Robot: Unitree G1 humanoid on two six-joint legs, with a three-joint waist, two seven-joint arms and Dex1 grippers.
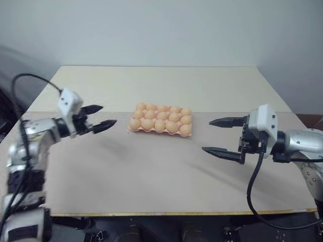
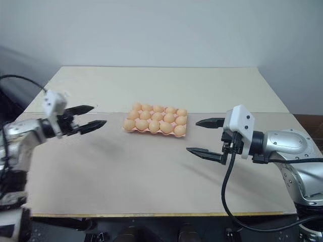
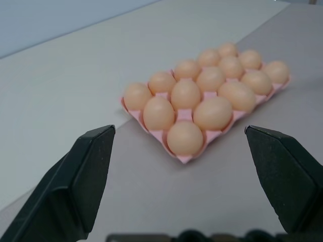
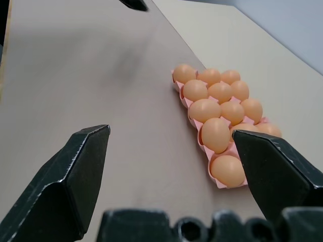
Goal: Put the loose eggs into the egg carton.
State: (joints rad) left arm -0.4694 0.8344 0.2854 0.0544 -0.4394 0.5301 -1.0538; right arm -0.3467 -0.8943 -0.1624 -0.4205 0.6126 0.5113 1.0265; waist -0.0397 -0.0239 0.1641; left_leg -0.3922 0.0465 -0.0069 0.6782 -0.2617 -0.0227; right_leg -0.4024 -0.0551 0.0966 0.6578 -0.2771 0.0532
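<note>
A broad, pale beige worktop [image 1: 151,166] fills the middle of the head views. It is made of two surfaces: a lighter cream panel [image 1: 166,85] toward 12 o'clock and a slightly darker tan one toward 6 o'clock, meeting along a straight seam that runs from 9 to 3 o'clock. A thin yellowish edge strip [image 1: 176,213] lines the near side at 6 o'clock. Behind the worktop, at 12 o'clock, rises a plain pale grey-blue wall [image 1: 161,30]. At 9 o'clock, off the worktop's edge, sits a dark, indistinct shape [image 1: 10,65].
</note>
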